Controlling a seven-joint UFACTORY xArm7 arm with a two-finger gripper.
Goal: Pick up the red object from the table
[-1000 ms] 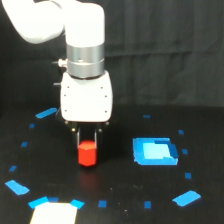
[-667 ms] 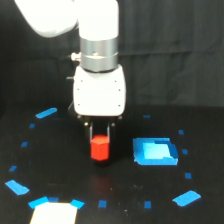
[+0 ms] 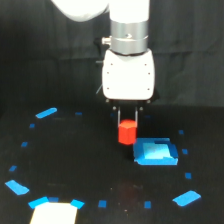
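Note:
The red object (image 3: 127,132), a small faceted red-orange cylinder, hangs between the dark fingers of my gripper (image 3: 127,125), which is shut on it. It is lifted off the black table (image 3: 90,170), with a faint red reflection on the surface below it. The white gripper body sits directly above, pointing straight down. The object's upper part is partly hidden by the fingers.
A blue square patch (image 3: 156,152) lies just to the exterior view's right of the held object. Small blue tape marks (image 3: 46,113) ring the table. A white patch (image 3: 55,213) sits at the front edge on the exterior view's left.
My arm has carried the red object upward and toward the exterior view's right, so it now hangs near the blue square patch. The gripper stayed shut on it.

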